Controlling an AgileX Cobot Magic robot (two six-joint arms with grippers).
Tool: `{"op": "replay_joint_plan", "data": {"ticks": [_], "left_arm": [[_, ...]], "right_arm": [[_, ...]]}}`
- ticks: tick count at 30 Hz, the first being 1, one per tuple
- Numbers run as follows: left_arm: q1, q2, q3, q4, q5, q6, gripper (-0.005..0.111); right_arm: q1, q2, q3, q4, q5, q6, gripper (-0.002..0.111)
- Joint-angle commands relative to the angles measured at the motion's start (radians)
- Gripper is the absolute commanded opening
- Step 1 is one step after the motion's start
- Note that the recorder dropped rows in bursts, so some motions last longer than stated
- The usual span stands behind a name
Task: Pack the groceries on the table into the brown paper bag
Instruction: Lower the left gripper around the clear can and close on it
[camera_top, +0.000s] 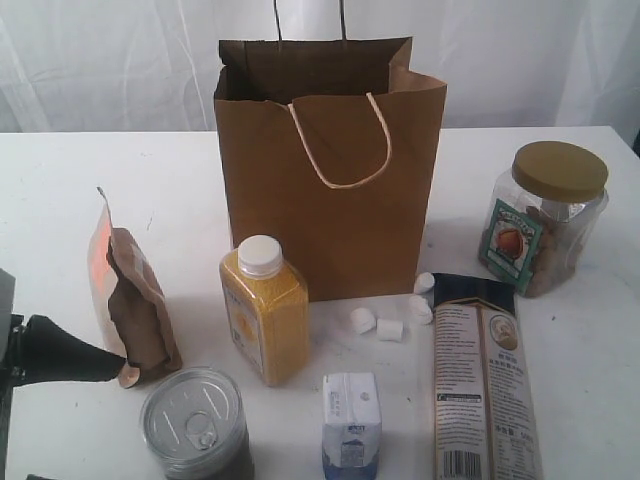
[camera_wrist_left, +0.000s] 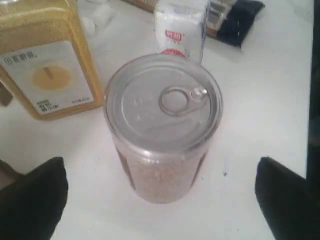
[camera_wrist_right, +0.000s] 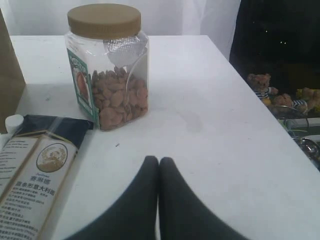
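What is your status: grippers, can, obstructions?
Left gripper open, silver pull-tab can ahead, ungripped. Right gripper shut, empty. Yellow white-capped bottle close beside can.

Upper centre, you see the brown paper bag upright on the white table; below it, yellow bottle, silver can and white-blue carton stand; pouch left, gold-lidded jar right, packet flat lower right, marshmallows centre.

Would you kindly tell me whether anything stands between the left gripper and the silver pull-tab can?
Nothing visible does. The left gripper has its jaws open, and the silver pull-tab can stands in line with the gap, with only bare table in between. The yellow bottle and small carton stand beside and beyond the can.
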Motion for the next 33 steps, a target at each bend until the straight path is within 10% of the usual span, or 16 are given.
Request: {"op": "replay_joint_plan", "data": {"ticks": [1,25,33], "left_arm": [[0.001,0.035,0.04,-0.168,0.029,0.181,0.105],[-0.001,0.323,0.038,-0.288,0.118,0.282,0.105],[-0.152,0.387,0.017,-0.353,-0.067,0.282,0.105]], "right_arm": [[-0.008,-0.005,0.002,0.0,-0.004,0.0,0.0],[-0.008,-0.005,0.002,0.0,-0.004,0.02,0.0],[-0.008,-0.005,0.002,-0.002,-0.004,0.02,0.0]]}}
